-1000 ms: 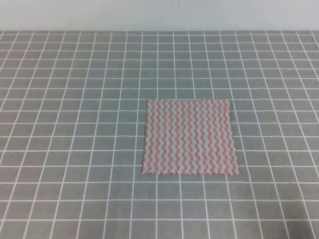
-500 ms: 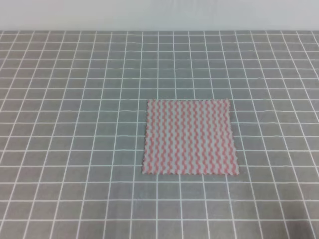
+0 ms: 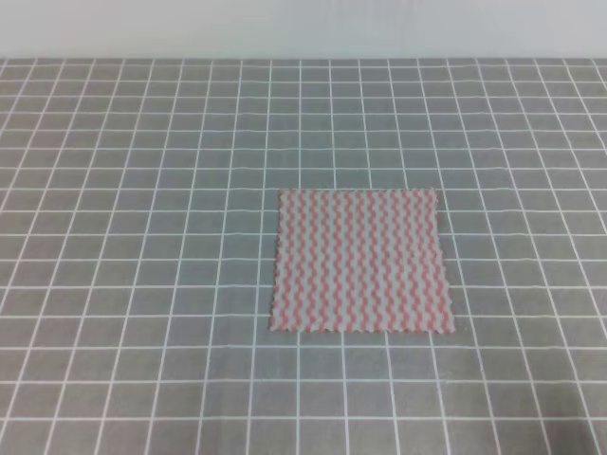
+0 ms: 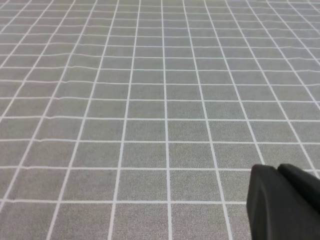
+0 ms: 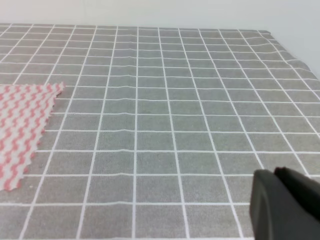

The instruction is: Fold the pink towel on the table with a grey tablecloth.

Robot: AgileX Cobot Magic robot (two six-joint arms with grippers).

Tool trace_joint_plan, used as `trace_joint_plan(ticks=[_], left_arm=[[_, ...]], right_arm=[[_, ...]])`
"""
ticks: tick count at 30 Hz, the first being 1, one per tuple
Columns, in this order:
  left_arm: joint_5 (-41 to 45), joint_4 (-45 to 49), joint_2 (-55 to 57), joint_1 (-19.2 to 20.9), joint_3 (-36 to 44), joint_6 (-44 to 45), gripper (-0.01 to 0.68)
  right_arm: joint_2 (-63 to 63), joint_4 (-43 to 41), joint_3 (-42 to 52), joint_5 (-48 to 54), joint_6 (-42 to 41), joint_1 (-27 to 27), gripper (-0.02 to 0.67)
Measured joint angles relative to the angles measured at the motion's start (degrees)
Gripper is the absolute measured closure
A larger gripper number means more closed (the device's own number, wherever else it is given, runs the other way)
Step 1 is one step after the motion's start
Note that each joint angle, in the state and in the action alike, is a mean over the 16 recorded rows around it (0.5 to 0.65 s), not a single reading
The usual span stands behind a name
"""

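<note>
The pink towel (image 3: 360, 262) lies flat and unfolded on the table with a grey tablecloth (image 3: 142, 237), a little right of the middle in the exterior high view. No gripper shows in that view. In the right wrist view a corner of the towel (image 5: 20, 125) lies at the left, well away from the black part of my right gripper (image 5: 285, 205) at the bottom right. In the left wrist view only bare grid cloth (image 4: 150, 100) shows, with a black part of my left gripper (image 4: 282, 202) at the bottom right. Neither view shows how the jaws stand.
The gridded cloth ends at a white wall (image 3: 303, 28) along the far side. In the right wrist view the cloth's far right edge (image 5: 287, 50) drops off. The cloth has slight wrinkles.
</note>
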Motion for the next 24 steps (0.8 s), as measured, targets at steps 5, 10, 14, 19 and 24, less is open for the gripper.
trace_joint_plan(ticks=[5,10,14,19,24], left_arm=[[0.2,0.0,0.4,0.0,-0.3,0.0,0.675],[0.3,0.0,0.6,0.0,-0.4,0.0,0.675],[0.4,0.0,0.8,0.0,-0.5,0.0,0.675],[0.3,0.0,0.8,0.0,-0.5,0.0,0.675],[0.3,0.0,0.6,0.0,-0.4,0.0,0.675]], right_arm=[[0.0,-0.2,0.1,-0.1,-0.1,0.0,0.666],[0.0,-0.3,0.1,-0.1,-0.2,0.4,0.666],[0.0,-0.4,0.4,-0.2,-0.3,1.3,0.665],[0.0,-0.4,0.6,-0.4,-0.4,2.7,0.665],[0.0,-0.3,0.6,-0.4,-0.4,4.0,0.665]])
